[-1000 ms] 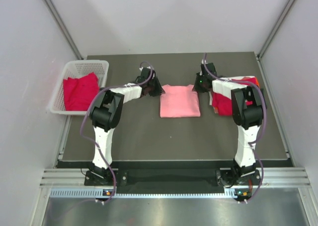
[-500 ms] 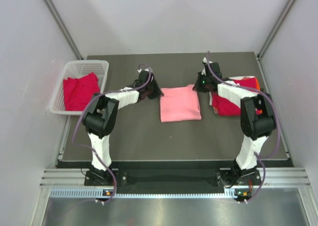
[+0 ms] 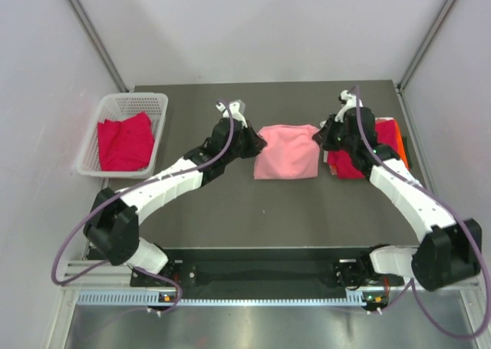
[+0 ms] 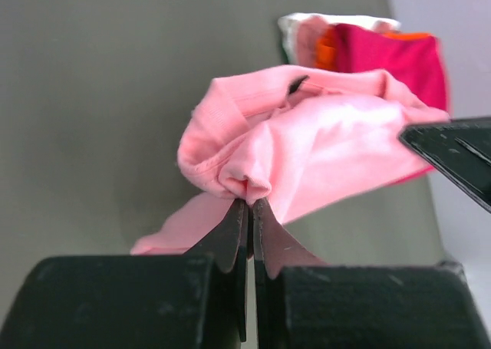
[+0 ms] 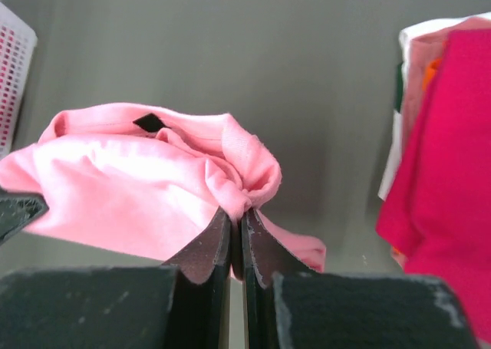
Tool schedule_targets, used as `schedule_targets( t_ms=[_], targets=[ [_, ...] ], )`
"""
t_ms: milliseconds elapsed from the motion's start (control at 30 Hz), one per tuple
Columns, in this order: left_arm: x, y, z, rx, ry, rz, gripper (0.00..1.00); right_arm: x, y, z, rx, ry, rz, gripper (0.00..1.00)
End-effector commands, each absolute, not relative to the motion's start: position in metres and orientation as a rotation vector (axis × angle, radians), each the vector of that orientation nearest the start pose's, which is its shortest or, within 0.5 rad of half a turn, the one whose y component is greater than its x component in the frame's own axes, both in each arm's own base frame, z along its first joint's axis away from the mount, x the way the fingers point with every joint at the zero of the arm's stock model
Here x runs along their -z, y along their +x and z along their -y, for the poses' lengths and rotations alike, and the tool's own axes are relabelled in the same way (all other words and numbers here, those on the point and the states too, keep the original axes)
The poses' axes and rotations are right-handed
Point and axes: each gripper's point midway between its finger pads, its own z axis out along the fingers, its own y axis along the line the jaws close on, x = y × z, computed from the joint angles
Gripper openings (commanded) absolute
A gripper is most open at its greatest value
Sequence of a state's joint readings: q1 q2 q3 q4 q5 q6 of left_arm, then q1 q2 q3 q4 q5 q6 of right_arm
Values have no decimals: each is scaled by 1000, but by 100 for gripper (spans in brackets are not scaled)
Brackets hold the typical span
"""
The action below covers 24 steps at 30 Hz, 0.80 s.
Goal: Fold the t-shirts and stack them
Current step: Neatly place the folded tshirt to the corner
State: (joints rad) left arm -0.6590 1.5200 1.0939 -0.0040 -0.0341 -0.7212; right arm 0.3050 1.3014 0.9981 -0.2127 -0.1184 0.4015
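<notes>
A light salmon-pink t-shirt (image 3: 286,151) is held up folded by both grippers over the middle of the dark table (image 3: 230,211). Its far left and right corners are bunched and raised, and the rest hangs in the air. Just to its right lies a stack of folded t-shirts (image 3: 349,165), crimson-magenta on top, with an orange t-shirt (image 3: 400,140) and a white t-shirt (image 4: 337,19) showing at the edges. Far left, another crimson-magenta t-shirt (image 3: 123,142) lies crumpled inside a white mesh basket (image 3: 134,101).
</notes>
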Motion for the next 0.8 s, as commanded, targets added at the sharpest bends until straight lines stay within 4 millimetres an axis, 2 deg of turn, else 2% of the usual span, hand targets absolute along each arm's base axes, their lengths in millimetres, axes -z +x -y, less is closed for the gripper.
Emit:
schedule_targets(
  t_ms=[0, 33, 100, 133, 167, 233, 333, 433, 467, 500, 533, 567, 600, 633, 667, 700, 733, 767],
  targets=[
    [-253, 341, 309, 840, -82, -1940, 0, -233, 349, -138, -497, 52, -2039, 0],
    [-260, 329, 320, 870, -64, -1927, 0, -248, 342, -129, -473, 76, -1991, 0],
    [-275, 318, 325, 896, -66, -1889, 0, -256, 331, -116, -426, 114, -1978, 0],
    [-281, 308, 336, 922, -46, -1878, 0, -272, 326, -103, -385, 154, -1932, 0],
    [-286, 302, 340, 935, -40, -1866, 0, -272, 319, -96, -356, 174, -1945, 0],
    [-299, 288, 355, 963, -17, -1839, 0, -290, 311, -78, -303, 225, -1898, 0],
    [-310, 276, 376, 993, 16, -1808, 0, -300, 301, -55, -224, 282, -1881, 0],
    [-319, 272, 404, 1042, 48, -1781, 0, -307, 297, -31, -133, 337, -1877, 0],
    [-311, 274, 416, 1032, 62, -1793, 0, -307, 297, -24, -105, 350, -1882, 0],
    [-326, 275, 425, 1057, 60, -1758, 0, -307, 297, -13, -74, 384, -1875, 0],
    [-327, 275, 434, 1068, 65, -1750, 0, -308, 299, -7, -60, 401, -1876, 0],
    [-313, 278, 449, 1068, 83, -1773, 0, -309, 300, -1, -45, 415, -1875, 0],
    [-329, 281, 458, 1104, 75, -1736, 0, -308, 301, 12, -18, 454, -1873, 0],
    [-329, 281, 467, 1116, 77, -1731, 0, -306, 304, 17, -19, 463, -1881, 0],
    [-314, 285, 480, 1108, 92, -1752, 0, -307, 306, 22, -19, 473, -1876, 0],
    [-326, 288, 489, 1131, 85, -1725, 0, -306, 307, 40, 10, 527, -1869, 0],
    [-326, 290, 497, 1145, 81, -1718, 0, -306, 312, 42, -7, 526, -1877, 0],
    [-313, 294, 508, 1142, 88, -1734, 0, -306, 315, 47, -3, 539, -1875, 0]
  ],
)
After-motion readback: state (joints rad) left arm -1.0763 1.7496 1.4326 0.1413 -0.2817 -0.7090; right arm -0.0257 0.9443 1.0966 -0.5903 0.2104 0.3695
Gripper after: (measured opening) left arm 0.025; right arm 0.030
